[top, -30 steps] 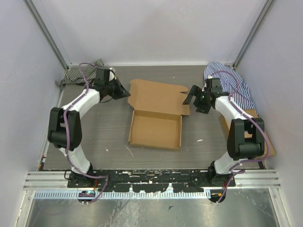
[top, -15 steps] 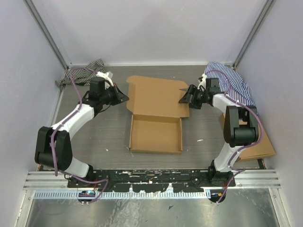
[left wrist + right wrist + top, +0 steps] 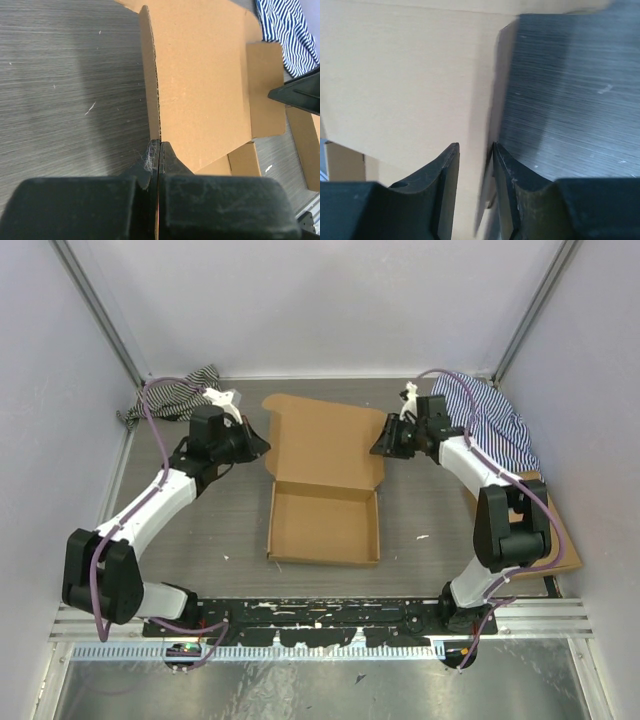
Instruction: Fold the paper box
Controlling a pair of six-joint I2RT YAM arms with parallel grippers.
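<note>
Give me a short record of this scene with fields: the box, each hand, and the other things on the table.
box: brown cardboard box, tray part formed near the arms, lid open behind it
left hand: left hand shut on the lid's left edge
right hand: right hand with fingers apart, the lid's right flap between them, not yet clamped
others: left cloth and right cloth, both striped, at the far corners

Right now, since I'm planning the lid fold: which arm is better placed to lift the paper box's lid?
Left. The left gripper is clamped shut on the paper box at its lid's left edge. The right gripper only straddles the right flap, jaws apart, not yet pinching.
</note>
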